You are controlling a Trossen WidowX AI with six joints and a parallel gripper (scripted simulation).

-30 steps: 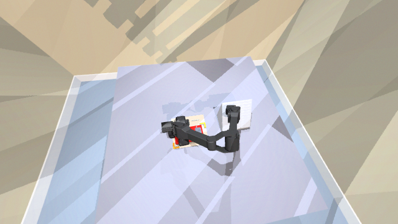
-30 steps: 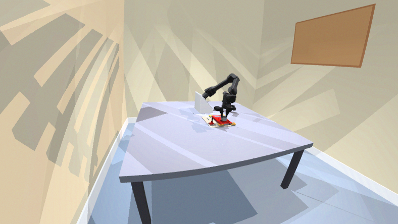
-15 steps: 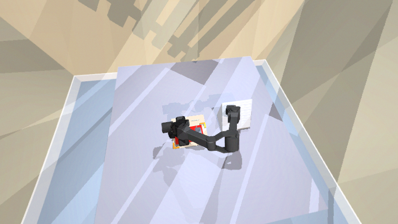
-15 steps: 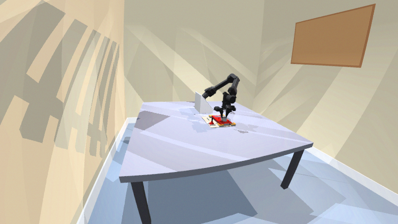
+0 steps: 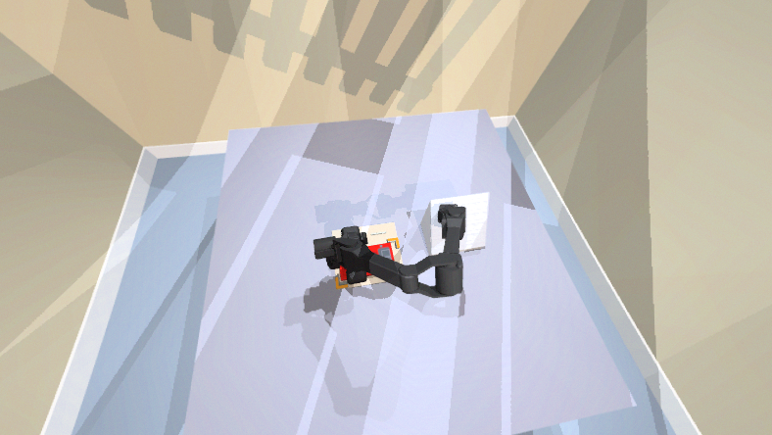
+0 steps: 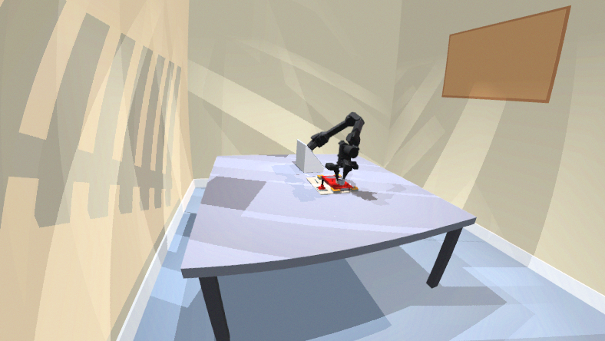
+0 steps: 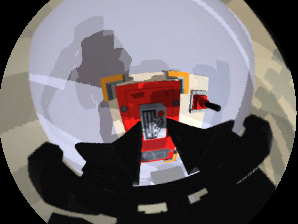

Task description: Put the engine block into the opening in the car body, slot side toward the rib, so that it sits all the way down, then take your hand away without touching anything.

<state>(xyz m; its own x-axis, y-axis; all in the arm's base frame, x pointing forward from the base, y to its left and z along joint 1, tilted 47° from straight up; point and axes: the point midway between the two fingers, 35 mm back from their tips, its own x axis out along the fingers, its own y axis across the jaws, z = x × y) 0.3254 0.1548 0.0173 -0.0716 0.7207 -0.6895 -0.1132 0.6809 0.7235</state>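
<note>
The red car body (image 5: 375, 250) (image 6: 330, 181) (image 7: 131, 107) lies flat on a cream base plate (image 5: 389, 228) (image 7: 201, 82). The grey engine block (image 6: 341, 182) (image 7: 152, 128), with a dark slotted top and a small red round spot, stands upright at the middle of the car body. My gripper (image 6: 341, 179) (image 7: 153, 122) points down and is shut on the engine block, one finger on each side. The block covers the opening, and the rib cannot be made out. How deep the block sits cannot be told. In the top view the arm hides the block and fingertips.
Orange corner brackets (image 5: 396, 240) (image 7: 104, 89) stand around the car body. A red fixture (image 6: 322, 186) (image 7: 200, 102) with a black lever stands on the base plate beside the car body, on the right in the wrist view. A white wedge (image 5: 476, 222) (image 6: 308, 160) stands by the arm's base.
</note>
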